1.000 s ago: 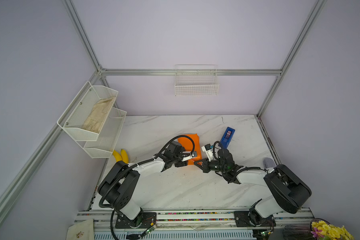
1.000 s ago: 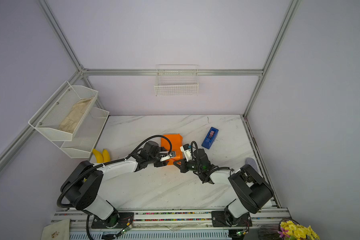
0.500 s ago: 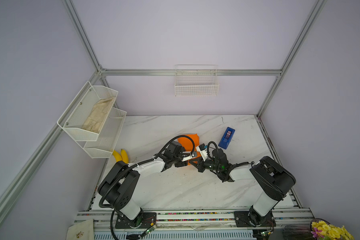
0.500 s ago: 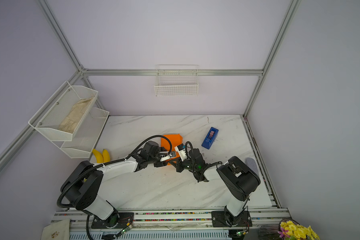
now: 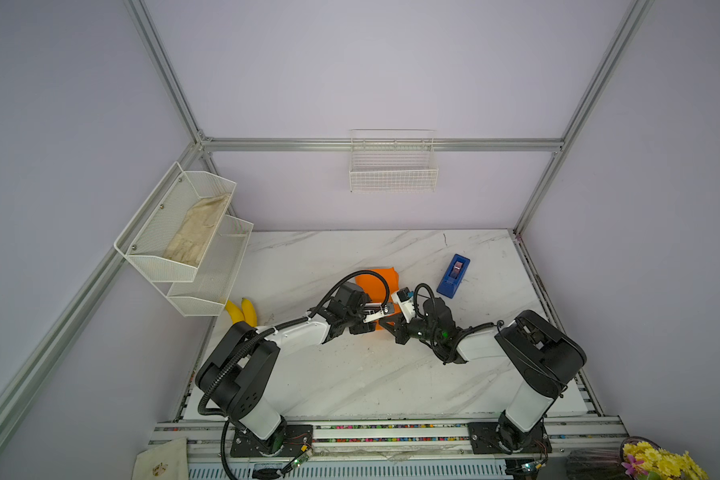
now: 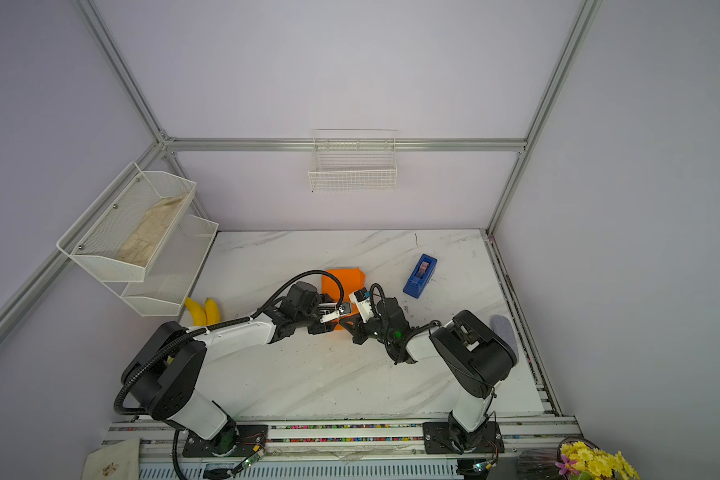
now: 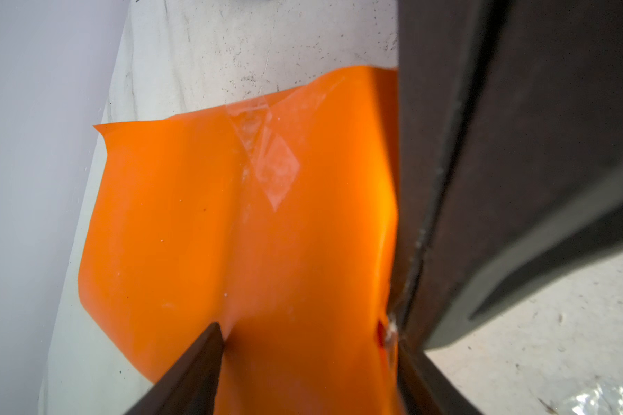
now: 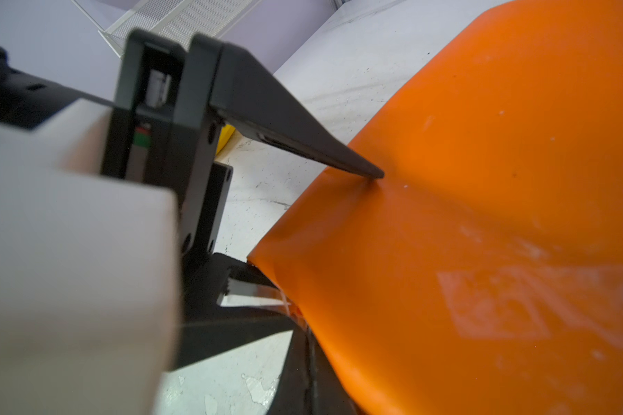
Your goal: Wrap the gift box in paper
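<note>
Paper [image 7: 202,222]: thin, smooth, saturated orange. It is folded into a soft-cornered bundle with one long crease down its face and a free flap at the far edge. A patch of clear tape [image 7: 270,165], glossy and slightly wrinkled, sits across the seam. The bundle lies on the table [image 5: 350,374] a little behind centre, between the two arms. The gift box is not visible, and no dark surface shows through the wrap.

Left pincer [image 7: 303,334]: black, tapered, wedge-shaped fingers spread wide and clamped across the bundle. The upper fingertip [image 8: 371,171] dents the paper, and the lower finger meets the bundle's corner from beneath.

Right pincer [image 8: 308,345]: matte black fingers pressed together, with only a thin seam between them. The tip rests against the same near corner. I cannot tell whether a paper edge is nipped in it.

Table: white marble-look slab with grey veining, scuffed and speckled with dark marks.
- A bright blue, narrow tape dispenser [image 5: 453,276] stands right of the bundle, apart from it.
- Two yellow bananas [image 5: 240,311] lie at the left edge, under a white two-tier mesh rack [image 5: 150,257].
- A crumpled beige cloth [image 5: 196,232] lies in the rack's upper tier.

Room: pale lilac walls [image 5: 391,62], flat and matte, framed by aluminium struts [image 5: 287,144]. A white wire basket [image 5: 393,178] hangs on the back wall. Yellow flowers [image 5: 661,461] show at the front right corner, off the table.
</note>
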